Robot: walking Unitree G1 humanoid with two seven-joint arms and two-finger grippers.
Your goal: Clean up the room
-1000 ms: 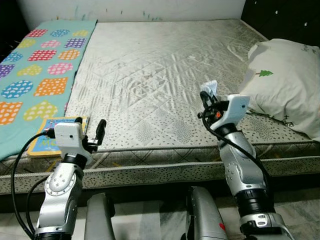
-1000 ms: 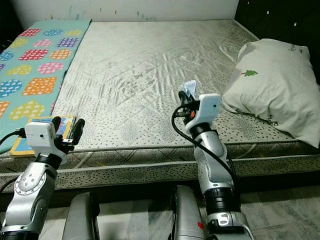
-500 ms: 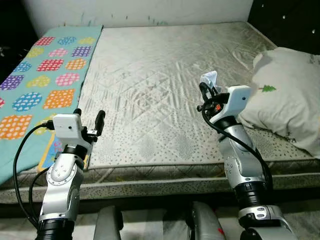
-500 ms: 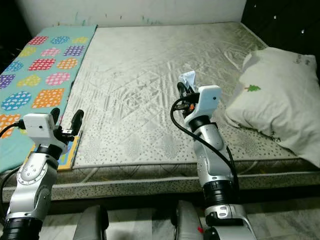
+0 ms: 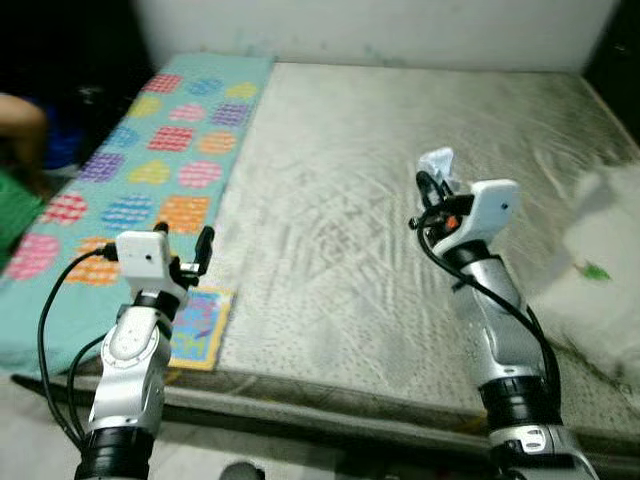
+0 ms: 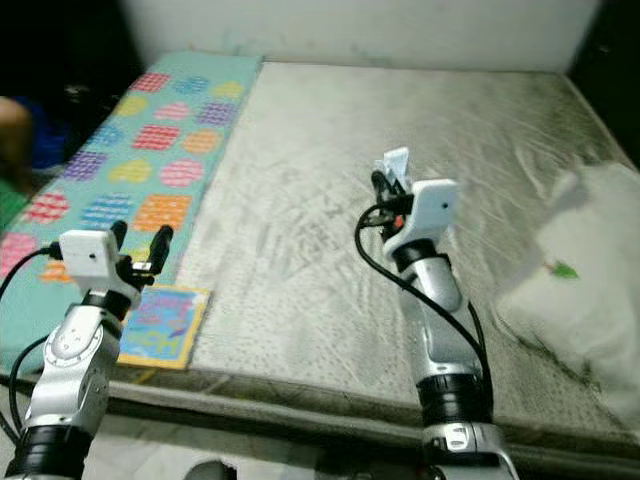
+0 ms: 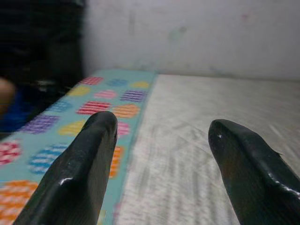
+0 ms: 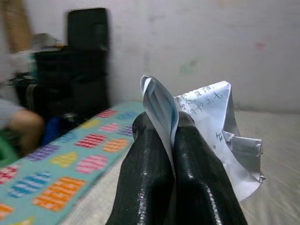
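Note:
My right gripper (image 5: 432, 187) is raised over the middle of the bare mattress (image 5: 400, 150), shut on a crumpled sheet of white paper (image 5: 437, 164). In the right wrist view the paper (image 8: 206, 122) with handwriting sticks up from between the closed fingers (image 8: 145, 173). My left gripper (image 5: 188, 244) is open and holds nothing, hovering over the mattress's near left corner well above a colourful children's book (image 5: 198, 327). The left wrist view shows its two fingers (image 7: 84, 164) spread apart.
A teal blanket (image 5: 150, 160) with coloured patches covers the bed's left strip. A white pillow (image 5: 605, 280) lies at the right. A person's bent leg and a green object (image 5: 18, 140) show at the far left beside the bed. A black bag (image 8: 86, 56) stands against the wall.
The camera has swung left and tilted, so the bed has shifted right in view and the person has come in at the left. Both grippers have risen; the paper stays clamped.

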